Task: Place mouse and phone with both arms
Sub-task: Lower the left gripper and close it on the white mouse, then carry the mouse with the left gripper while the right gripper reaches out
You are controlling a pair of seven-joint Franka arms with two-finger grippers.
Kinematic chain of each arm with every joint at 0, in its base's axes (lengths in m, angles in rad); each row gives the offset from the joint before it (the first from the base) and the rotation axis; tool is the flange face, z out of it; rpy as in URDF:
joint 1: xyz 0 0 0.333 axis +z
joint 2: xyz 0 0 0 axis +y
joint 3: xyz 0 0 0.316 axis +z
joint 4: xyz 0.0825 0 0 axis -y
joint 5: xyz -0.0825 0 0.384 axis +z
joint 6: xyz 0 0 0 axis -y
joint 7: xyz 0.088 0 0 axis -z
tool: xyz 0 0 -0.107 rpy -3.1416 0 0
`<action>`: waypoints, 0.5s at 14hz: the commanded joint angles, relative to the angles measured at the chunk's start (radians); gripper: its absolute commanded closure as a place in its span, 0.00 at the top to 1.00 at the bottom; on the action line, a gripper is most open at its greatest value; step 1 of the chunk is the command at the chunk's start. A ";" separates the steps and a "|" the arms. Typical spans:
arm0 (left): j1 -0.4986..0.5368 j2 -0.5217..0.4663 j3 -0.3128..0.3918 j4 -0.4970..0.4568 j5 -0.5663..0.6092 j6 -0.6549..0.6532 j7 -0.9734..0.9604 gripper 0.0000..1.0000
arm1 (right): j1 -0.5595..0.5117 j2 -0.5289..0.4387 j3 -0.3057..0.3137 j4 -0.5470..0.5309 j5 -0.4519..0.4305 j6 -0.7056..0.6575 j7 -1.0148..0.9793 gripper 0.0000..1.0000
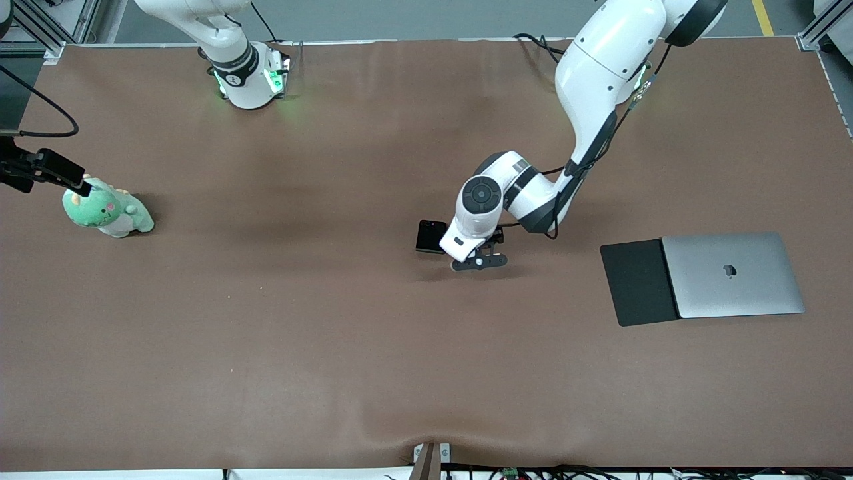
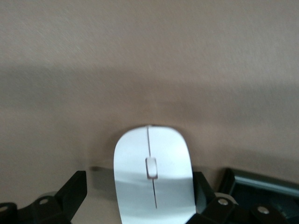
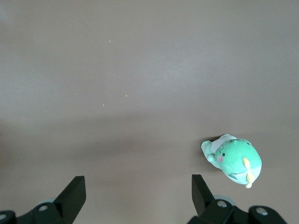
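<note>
Grasping the mouse [image 2: 153, 177] is the step in hand: mid-desk, just beside the phone [image 1: 431, 236], the jaws of the left gripper [image 2: 138, 183] stand wide astride it, not yet clamped, so next they must squeeze squarely, while the right gripper [image 3: 138, 186] waits with jaws wide and empty over the desk [image 1: 333, 347] near a green plush [image 1: 106, 212].

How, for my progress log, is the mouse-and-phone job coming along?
Nothing looks placed yet. The left hand straddles the mouse, open, not yet gripping. The phone lies beside it, untouched. The right hand waits open over the table by a green plush toy. Left: gripping and placing both.
</note>
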 commanded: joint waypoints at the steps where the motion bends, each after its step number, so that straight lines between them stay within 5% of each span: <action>1: 0.009 0.000 0.000 0.002 0.033 -0.006 -0.028 0.17 | -0.001 -0.002 -0.004 -0.002 0.018 -0.004 -0.011 1.00; 2: 0.011 0.000 0.000 0.000 0.033 -0.006 -0.022 0.00 | -0.003 -0.002 -0.004 -0.002 0.018 -0.005 -0.013 1.00; 7: 0.049 -0.072 0.000 -0.021 0.033 -0.033 -0.026 0.00 | -0.004 -0.003 -0.006 -0.002 0.018 -0.006 -0.022 1.00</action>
